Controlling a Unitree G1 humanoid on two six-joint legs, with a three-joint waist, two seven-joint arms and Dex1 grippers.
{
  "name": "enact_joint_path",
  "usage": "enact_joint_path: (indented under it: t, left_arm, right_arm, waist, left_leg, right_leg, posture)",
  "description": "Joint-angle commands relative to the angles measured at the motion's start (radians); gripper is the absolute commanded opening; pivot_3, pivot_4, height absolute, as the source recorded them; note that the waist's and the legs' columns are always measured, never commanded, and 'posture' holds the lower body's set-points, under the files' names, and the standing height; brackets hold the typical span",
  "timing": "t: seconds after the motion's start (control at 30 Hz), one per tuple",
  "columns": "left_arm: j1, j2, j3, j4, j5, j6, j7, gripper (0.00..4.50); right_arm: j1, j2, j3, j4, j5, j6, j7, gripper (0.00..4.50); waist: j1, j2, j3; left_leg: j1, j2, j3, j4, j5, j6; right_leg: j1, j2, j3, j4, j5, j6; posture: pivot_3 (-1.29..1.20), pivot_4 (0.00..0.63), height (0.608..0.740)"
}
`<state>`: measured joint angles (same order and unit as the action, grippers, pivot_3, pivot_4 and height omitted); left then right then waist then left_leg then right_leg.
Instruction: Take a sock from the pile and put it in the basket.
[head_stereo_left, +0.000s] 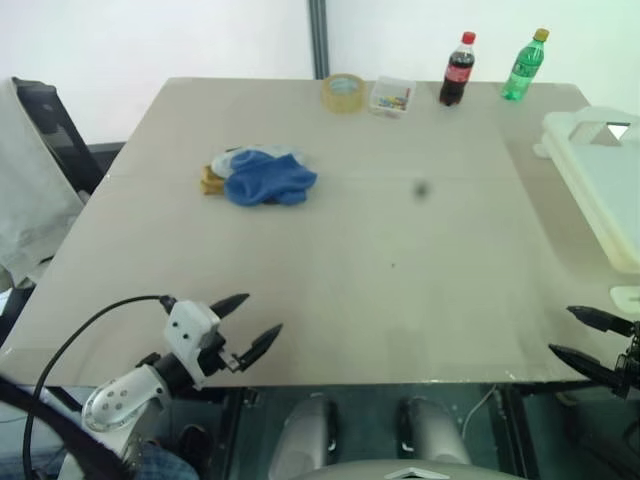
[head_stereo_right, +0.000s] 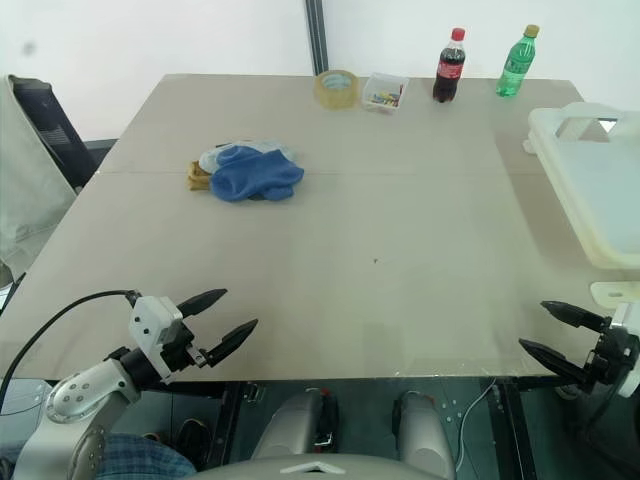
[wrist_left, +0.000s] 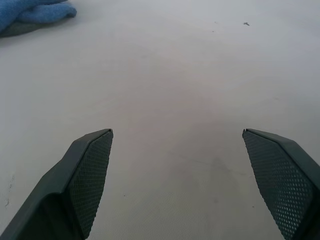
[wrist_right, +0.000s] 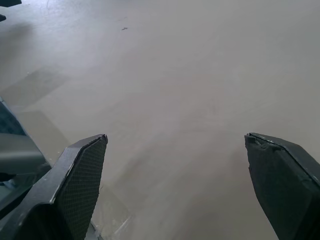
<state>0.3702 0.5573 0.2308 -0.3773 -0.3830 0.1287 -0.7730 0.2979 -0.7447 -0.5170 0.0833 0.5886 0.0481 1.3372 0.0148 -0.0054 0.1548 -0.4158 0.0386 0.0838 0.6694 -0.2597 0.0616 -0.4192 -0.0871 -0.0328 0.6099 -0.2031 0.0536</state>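
Note:
The pile (head_stereo_left: 262, 177) of socks, blue on top with light grey and mustard yellow showing at its left, lies on the beige table at the far left of centre. The cream-white basket (head_stereo_left: 600, 175) stands at the table's right edge. My left gripper (head_stereo_left: 258, 322) hovers open and empty over the table's near left edge, well short of the pile. At the near right corner my right gripper (head_stereo_left: 578, 334) is open too, empty, in front of the basket. A corner of the blue sock (wrist_left: 35, 15) shows in the left wrist view.
Along the table's far edge stand a roll of tape (head_stereo_left: 343, 92), a small clear box of coloured bits (head_stereo_left: 391, 97), a cola bottle (head_stereo_left: 457, 70) and a green bottle (head_stereo_left: 524, 66). A dark chair (head_stereo_left: 50, 130) sits off the table's left side.

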Motion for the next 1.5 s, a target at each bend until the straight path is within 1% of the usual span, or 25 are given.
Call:
enact_joint_path:
  t: [0.03,0.1,0.2,0.27,0.4,0.53,0.57,0.7,0.77,0.83,1.03,1.17,1.3,1.5]
  left_arm:
    - [-0.021,0.005,0.008,-0.018,-0.013,0.044,0.026,4.43]
    - [-0.056,0.009,-0.01,-0.013,0.008,0.087,0.06,4.43]
    - [-0.145,0.009,-0.037,0.019,0.079,0.125,0.13,4.43]
    - [-0.235,0.009,-0.062,0.059,0.11,0.154,0.161,4.43]
    - [-0.422,0.012,-0.118,0.175,0.188,0.158,0.196,4.43]
    - [-0.667,0.009,-0.194,0.388,0.291,0.102,0.218,4.43]
    - [-0.74,0.005,-0.217,0.47,0.324,0.071,0.225,4.43]
    - [-0.947,-0.008,-0.294,0.748,0.417,-0.063,0.228,4.43]
    - [-1.067,-0.031,-0.32,0.9,0.455,-0.108,0.243,4.43]
    - [-1.15,-0.055,-0.333,1.01,0.472,-0.153,0.247,4.43]
    - [-1.295,-0.109,-0.388,1.278,0.552,-0.267,0.289,4.43]
    - [-1.384,-0.162,-0.404,1.405,0.585,-0.29,0.331,4.43]
    - [-1.449,-0.193,-0.398,1.484,0.607,-0.266,0.395,4.43]
    - [-1.5,-0.227,-0.387,1.54,0.615,-0.208,0.457,4.43]
  right_arm:
    - [-0.021,0.012,-0.006,-0.096,0.042,0.002,-0.022,4.5]
    - [-0.056,0.028,0.004,-0.167,0.08,0.039,-0.065,4.5]
    - [-0.096,0.033,0.023,-0.25,0.105,0.081,-0.108,4.5]
    - [-0.119,0.038,0.03,-0.299,0.127,0.11,-0.144,4.5]
    - [-0.129,0.043,0.044,-0.358,0.147,0.146,-0.182,4.5]
    - [-0.139,0.042,0.06,-0.392,0.156,0.165,-0.2,4.5]
    - [-0.143,0.043,0.061,-0.402,0.16,0.17,-0.209,4.5]
    - [-0.139,0.047,0.059,-0.422,0.159,0.185,-0.243,4.5]
    - [-0.117,0.055,0.053,-0.428,0.143,0.177,-0.258,4.5]
    - [-0.098,0.061,0.051,-0.431,0.129,0.162,-0.265,4.5]
    - [-0.082,0.08,0.053,-0.447,0.119,0.146,-0.291,4.5]
    - [-0.069,0.087,0.052,-0.446,0.112,0.134,-0.296,4.5]
    - [-0.062,0.086,0.045,-0.437,0.106,0.123,-0.3,4.5]
    - [-0.053,0.089,0.046,-0.434,0.098,0.114,-0.304,4.5]
  waist:
    - [0.0,0.0,0.0]
    - [-0.001,0.0,0.0]
    - [0.0,0.0,0.0]
    - [0.003,-0.001,0.0]
    - [0.015,-0.001,0.0]
    - [0.02,-0.002,0.001]
    - [0.021,-0.002,0.001]
    - [0.023,-0.003,0.001]
    - [0.023,-0.003,0.002]
    - [0.024,-0.006,0.003]
    - [0.016,-0.008,0.004]
    - [0.018,-0.011,0.006]
    - [0.019,-0.013,0.007]
    - [0.019,-0.013,0.007]
  left_leg:
    - [0.0,0.0,0.0,0.0,0.001,0.001]
    - [0.0,0.0,0.0,0.0,0.001,0.001]
    - [0.0,0.0,0.0,0.001,0.001,0.001]
    - [0.001,0.0,-0.001,0.003,0.001,0.001]
    - [0.0,-0.001,-0.001,0.004,0.002,0.001]
    - [0.0,-0.002,-0.001,0.007,0.002,0.001]
    - [0.0,-0.002,-0.001,0.008,0.002,0.001]
    - [0.001,-0.003,-0.001,0.011,0.002,0.001]
    - [0.0,-0.003,-0.001,0.011,0.002,0.001]
    - [-0.001,-0.003,0.0,0.012,0.002,0.001]
    - [-0.001,-0.003,0.001,0.012,0.002,0.001]
    - [-0.002,-0.002,0.001,0.013,0.002,0.001]
    - [-0.002,-0.002,-0.002,0.014,0.001,0.001]
    - [-0.002,-0.002,-0.003,0.014,0.001,0.001]
  right_leg:
    - [0.0,0.0,0.0,0.0,0.0,0.0]
    - [0.0,0.0,0.0,0.001,0.0,0.0]
    - [0.0,0.001,0.0,0.003,0.0,0.0]
    - [0.0,0.001,0.0,0.007,0.0,0.0]
    - [0.0,0.001,0.0,0.009,0.0,0.0]
    - [0.001,0.001,0.0,0.011,0.0,0.0]
    - [0.001,0.002,0.0,0.012,0.0,0.0]
    - [0.003,0.003,0.0,0.014,0.0,0.0]
    - [0.003,0.003,0.0,0.014,0.0,0.0]
    - [0.003,0.004,-0.001,0.013,0.0,0.0]
    - [0.002,0.004,-0.001,0.013,0.002,0.004]
    - [0.002,0.004,-0.002,0.014,0.002,0.004]
    - [0.002,0.004,-0.002,0.014,0.002,0.004]
    - [0.002,0.004,-0.002,0.015,0.003,0.004]
  posture:
    - [0.0,0.15,0.74]
    - [0.0,0.15,0.74]
    - [0.0,0.15,0.74]
    - [0.0,0.15,0.74]
    - [0.0,0.15,0.74]
    - [0.0,0.15,0.74]
    - [0.0,0.15,0.74]
    - [0.0,0.15,0.74]
    - [0.0,0.15,0.74]
    - [0.0,0.15,0.74]
    - [0.0,0.15,0.74]
    - [0.0,0.15,0.74]
    - [0.0,0.15,0.74]
    - [0.0,0.15,0.74]
